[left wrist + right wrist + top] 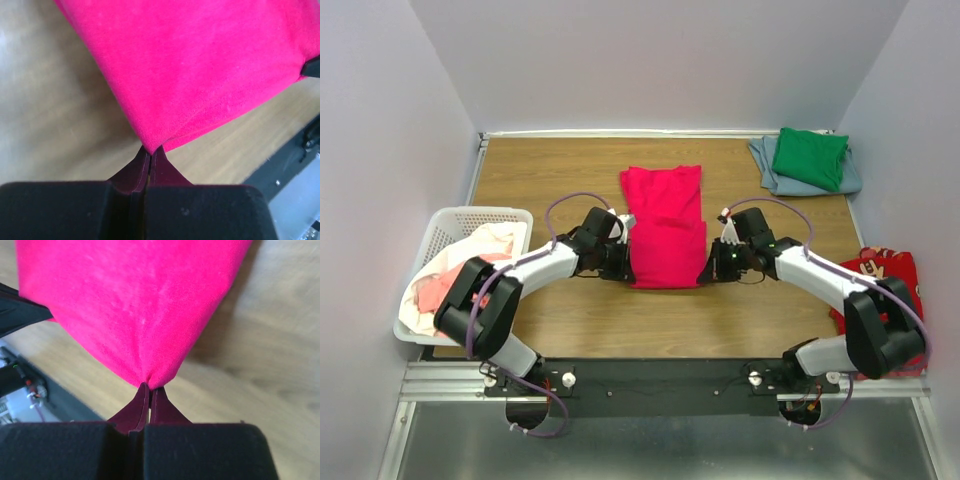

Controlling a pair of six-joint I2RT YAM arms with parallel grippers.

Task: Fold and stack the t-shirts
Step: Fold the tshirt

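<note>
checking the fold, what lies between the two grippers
The crimson-pink cloth t-shirt fills that stretch in the top view, the left gripper and right gripper each pinching a corner.

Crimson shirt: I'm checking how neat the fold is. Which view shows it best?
Top view: the whole crimson shirt shows, folded, with the left gripper and right gripper shut on its near corners. Each wrist view shows only the two pinched corners and nearby cloth.
</note>
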